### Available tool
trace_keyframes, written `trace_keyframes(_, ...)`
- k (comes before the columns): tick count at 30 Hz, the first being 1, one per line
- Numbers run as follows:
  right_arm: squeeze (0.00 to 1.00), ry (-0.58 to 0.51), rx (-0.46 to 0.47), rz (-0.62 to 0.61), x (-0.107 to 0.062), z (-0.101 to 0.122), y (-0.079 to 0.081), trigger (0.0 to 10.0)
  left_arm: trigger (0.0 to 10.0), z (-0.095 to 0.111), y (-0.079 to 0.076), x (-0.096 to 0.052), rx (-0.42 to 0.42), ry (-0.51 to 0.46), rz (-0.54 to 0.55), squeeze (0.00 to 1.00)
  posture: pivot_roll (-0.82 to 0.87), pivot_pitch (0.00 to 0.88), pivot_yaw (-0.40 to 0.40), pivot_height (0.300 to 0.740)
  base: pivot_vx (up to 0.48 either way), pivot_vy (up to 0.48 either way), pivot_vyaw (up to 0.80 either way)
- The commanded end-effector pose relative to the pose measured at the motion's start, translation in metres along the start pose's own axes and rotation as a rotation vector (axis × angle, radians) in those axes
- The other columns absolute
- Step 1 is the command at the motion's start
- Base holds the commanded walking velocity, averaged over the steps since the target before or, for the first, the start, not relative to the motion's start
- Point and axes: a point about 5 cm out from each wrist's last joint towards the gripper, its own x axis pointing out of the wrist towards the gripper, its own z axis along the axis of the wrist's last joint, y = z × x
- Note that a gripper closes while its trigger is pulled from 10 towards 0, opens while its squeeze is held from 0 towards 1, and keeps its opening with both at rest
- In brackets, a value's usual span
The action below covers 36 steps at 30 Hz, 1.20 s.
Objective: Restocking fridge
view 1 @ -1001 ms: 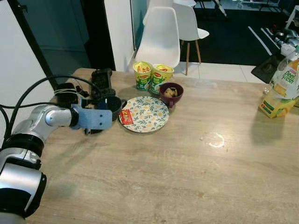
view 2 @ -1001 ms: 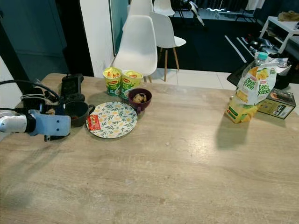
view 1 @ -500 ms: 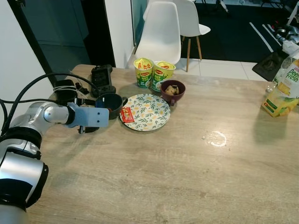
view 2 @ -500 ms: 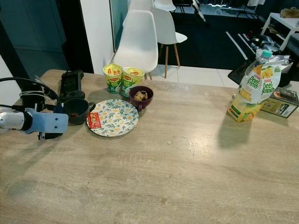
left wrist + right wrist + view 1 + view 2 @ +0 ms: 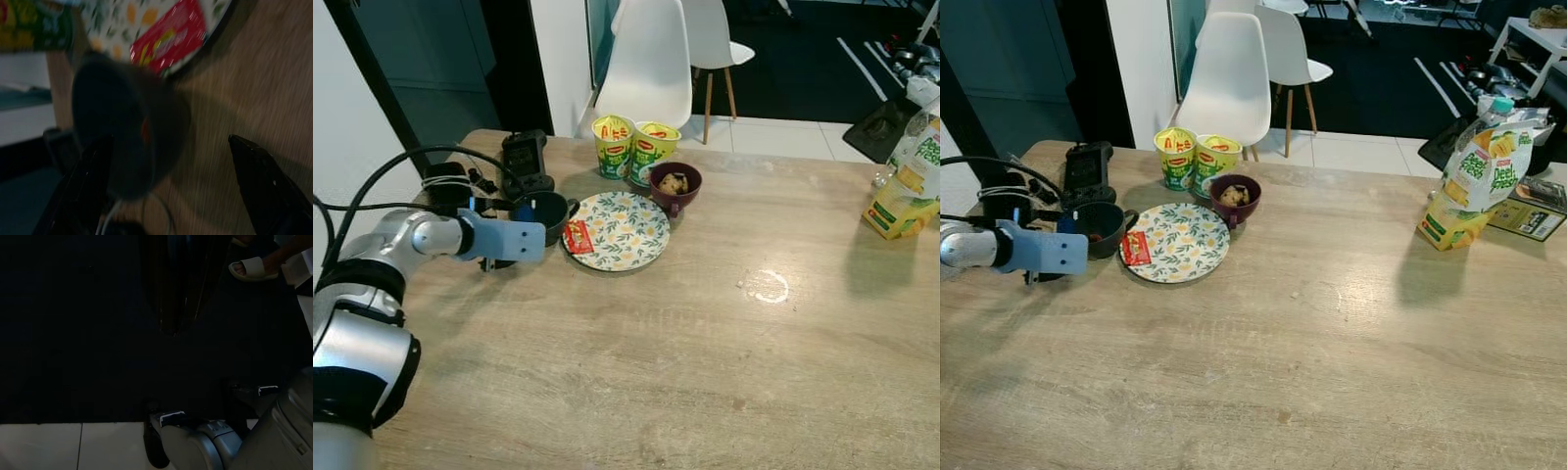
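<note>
Fingers of the left gripper are spread wide apart, one over the dark mug's open mouth and the other outside the mug, without gripping it; the mug stands on the wooden bench at its left end. Just beside the mug lies a flowered plate with a red sachet on its near rim; the sachet's print is too blurred to read. Behind the plate stand two yellow-green cup noodles with a red-and-yellow Maggi-style logo, and a maroon bowl holding bits of food. A black game controller and cables sit at the bench's far left corner. Well apart, at the right end, stands the juice bottle, its label reading "Peel Fresh". Right gripper hangs idle in the dark with its fingers pressed together, over a dark floor.
</note>
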Motion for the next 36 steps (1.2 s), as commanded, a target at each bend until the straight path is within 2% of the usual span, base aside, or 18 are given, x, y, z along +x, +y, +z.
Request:
trace_keyframes(1,0.0,-0.008,0.002,-0.008,-0.003,-0.001,-0.004,10.0,10.0,0.007,-0.004,0.007,0.036,-0.019,-0.033,0.0,-0.1,0.098,-0.043,0.74,0.0,0.0,0.0)
trace_keyframes(5,0.0,-0.013,-0.001,-0.007,-0.003,0.0,-0.004,10.0,10.0,0.01,-0.007,0.011,0.041,-0.026,-0.05,0.0,-0.1,0.102,-0.043,0.74,0.0,0.0,0.0)
trace_keyframes(7,0.0,-0.015,-0.002,-0.006,-0.003,0.0,-0.004,10.0,0.0,0.01,-0.009,0.012,0.055,-0.022,-0.065,0.0,-0.1,0.1,-0.042,0.74,0.0,0.0,0.0)
trace_keyframes(30,0.0,-0.022,-0.01,0.004,0.0,0.006,-0.001,10.0,0.0,0.006,-0.009,0.009,0.046,-0.012,-0.068,0.0,-0.09,0.085,-0.048,0.74,0.0,0.0,0.0)
trace_keyframes(35,0.0,-0.024,-0.012,0.006,0.002,0.009,0.001,10.0,0.0,0.006,-0.014,0.007,0.02,-0.036,-0.138,0.0,-0.08,0.078,-0.049,0.74,0.0,0.0,0.0)
trace_keyframes(36,0.0,-0.025,-0.013,0.007,0.003,0.011,0.002,10.0,0.0,0.004,-0.018,0.005,0.015,-0.035,-0.189,0.0,-0.08,0.07,-0.049,0.74,0.0,0.0,0.0)
